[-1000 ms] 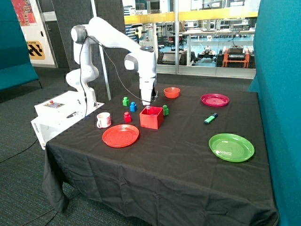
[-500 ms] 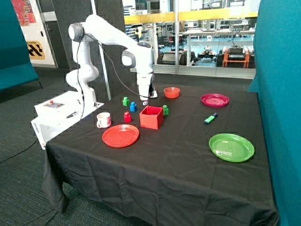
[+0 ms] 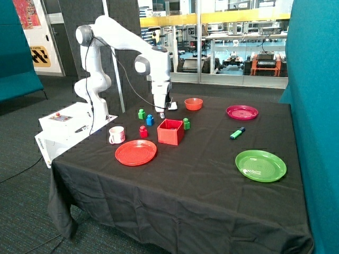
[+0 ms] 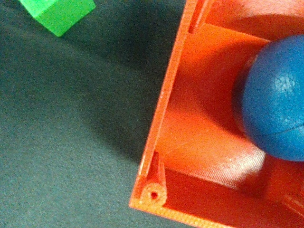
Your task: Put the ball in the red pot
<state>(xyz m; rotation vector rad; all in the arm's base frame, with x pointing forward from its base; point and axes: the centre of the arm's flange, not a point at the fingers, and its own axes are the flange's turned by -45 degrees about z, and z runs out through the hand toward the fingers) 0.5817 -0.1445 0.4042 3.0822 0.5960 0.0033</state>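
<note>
I see the ball [image 4: 278, 102] lying inside the red pot [image 3: 170, 132]. It looks smooth, hard and light, likely to roll; I would grip across its middle. The pincer [image 3: 161, 111] hangs above the table [image 3: 201, 174]; its opening I cannot tell.

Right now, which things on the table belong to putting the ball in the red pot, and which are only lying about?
Belong to the job:
ball, lying inside the pot
red pot
gripper, above the table behind the pot

Only lying about:
mug
red plate
green plate
pink plate
orange bowl
</note>
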